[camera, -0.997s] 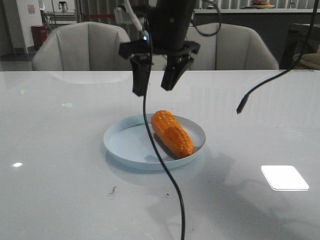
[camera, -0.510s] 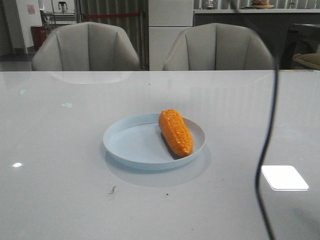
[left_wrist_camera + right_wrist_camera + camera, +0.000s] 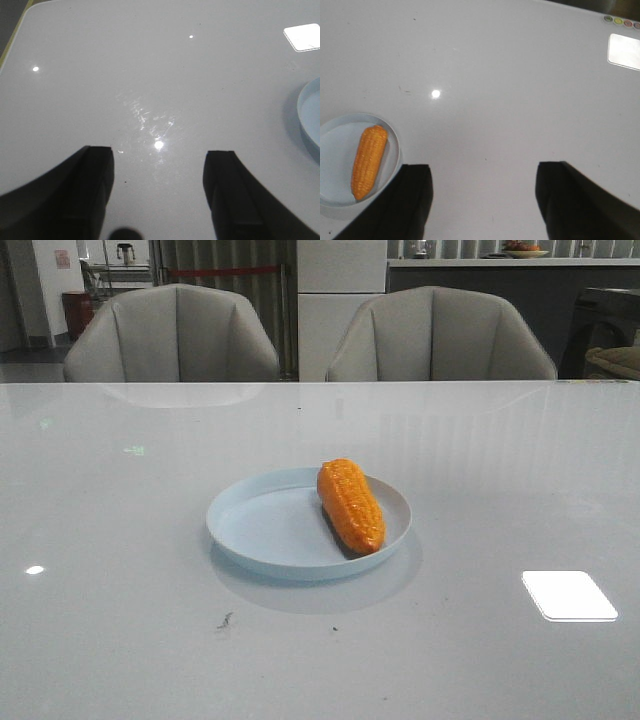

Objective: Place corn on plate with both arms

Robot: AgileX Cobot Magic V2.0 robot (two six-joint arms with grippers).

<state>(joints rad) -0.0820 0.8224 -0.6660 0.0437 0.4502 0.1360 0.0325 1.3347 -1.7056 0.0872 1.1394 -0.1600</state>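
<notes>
Left gripper [image 3: 159, 187]: jaws partly open, nothing between them, hanging over bare table [image 3: 120, 540] with the plate [image 3: 262, 530] rim just showing at one side of its wrist view. Plate sits mid-table, well clear of every edge. Corn [image 3: 351, 505] lies inside it on the right half, tapered end toward the front edge. Right gripper [image 3: 484, 200]: wide open, empty, plate and corn off beside one finger.

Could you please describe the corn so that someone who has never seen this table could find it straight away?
On the glossy white table, in front of two grey chairs, sits one round pale blue plate. The corn lies in the plate's right half, its narrower end toward the camera. It is the only orange, bumpy thing there.
</notes>
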